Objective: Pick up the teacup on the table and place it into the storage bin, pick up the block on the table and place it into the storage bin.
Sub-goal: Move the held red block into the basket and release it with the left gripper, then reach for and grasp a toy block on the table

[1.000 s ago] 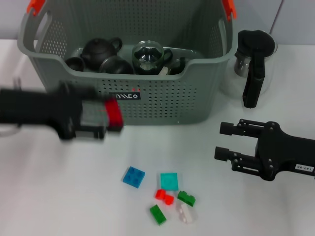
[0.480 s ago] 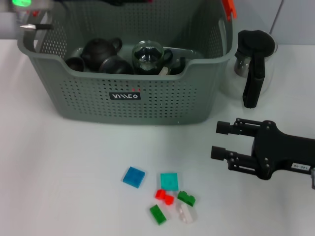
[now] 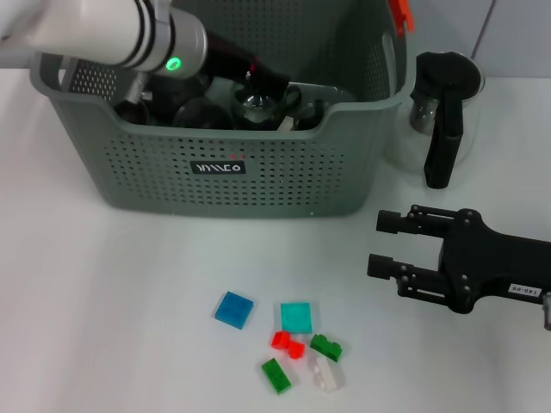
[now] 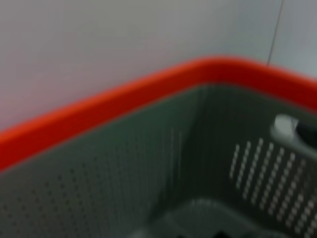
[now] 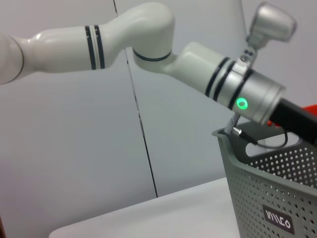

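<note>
From the head we see the left arm (image 3: 129,39) now reaching down into the storage bin (image 3: 224,168) from its back left corner — half a second ago only its edge showed there. Its gripper is hidden among the dark teapots (image 3: 185,107); we cannot tell its state. The bin lies with its long axis across the table (image 3: 103,301), label facing us. The blocks (image 3: 297,344) lie scattered in front of it, unmoved. The right gripper (image 3: 392,245) hovers low beside them, fingers apart, pointing left.

The left wrist shows only the bin's orange-edged inner wall (image 4: 148,168).

The right wrist shows the left arm (image 5: 233,89) over the bin's corner (image 5: 267,198).
</note>
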{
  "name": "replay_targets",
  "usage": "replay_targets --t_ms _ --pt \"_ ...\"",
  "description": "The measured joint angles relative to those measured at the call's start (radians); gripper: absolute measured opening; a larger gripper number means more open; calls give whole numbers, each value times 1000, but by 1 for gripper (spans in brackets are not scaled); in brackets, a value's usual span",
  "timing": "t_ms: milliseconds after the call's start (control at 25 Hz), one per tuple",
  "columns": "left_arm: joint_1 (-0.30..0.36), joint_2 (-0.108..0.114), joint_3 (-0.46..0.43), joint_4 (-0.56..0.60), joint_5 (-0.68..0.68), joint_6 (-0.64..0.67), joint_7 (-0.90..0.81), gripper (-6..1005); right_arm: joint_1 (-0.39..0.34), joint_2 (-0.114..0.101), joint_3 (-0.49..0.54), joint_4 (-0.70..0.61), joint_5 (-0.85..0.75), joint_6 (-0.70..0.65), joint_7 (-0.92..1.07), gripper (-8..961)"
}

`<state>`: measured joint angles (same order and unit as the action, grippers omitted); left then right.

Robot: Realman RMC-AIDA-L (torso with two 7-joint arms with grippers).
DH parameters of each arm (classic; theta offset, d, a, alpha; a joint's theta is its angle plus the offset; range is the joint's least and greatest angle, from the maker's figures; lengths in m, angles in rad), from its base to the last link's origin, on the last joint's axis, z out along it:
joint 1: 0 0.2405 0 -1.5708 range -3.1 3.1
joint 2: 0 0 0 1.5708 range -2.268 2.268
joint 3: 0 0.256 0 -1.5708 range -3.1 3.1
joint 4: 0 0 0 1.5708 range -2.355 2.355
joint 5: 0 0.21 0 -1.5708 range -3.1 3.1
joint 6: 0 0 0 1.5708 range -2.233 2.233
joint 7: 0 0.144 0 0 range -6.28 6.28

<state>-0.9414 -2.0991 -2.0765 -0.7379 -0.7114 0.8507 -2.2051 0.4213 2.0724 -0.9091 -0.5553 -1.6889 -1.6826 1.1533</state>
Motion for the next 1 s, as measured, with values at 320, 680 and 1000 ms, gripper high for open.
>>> replay_targets --t_ms 320,680,1000 --pt "81 -61 1 -244 42 95 -38 779 1 0 1 0 0 -1 0 642" --pt "478 -64 -127 -644 -441 463 254 867 -4 -2 3 0 0 -9 0 642" --pt "625 -47 -272 -437 -457 875 773 861 1 -3 0 0 0 -2 0 641"
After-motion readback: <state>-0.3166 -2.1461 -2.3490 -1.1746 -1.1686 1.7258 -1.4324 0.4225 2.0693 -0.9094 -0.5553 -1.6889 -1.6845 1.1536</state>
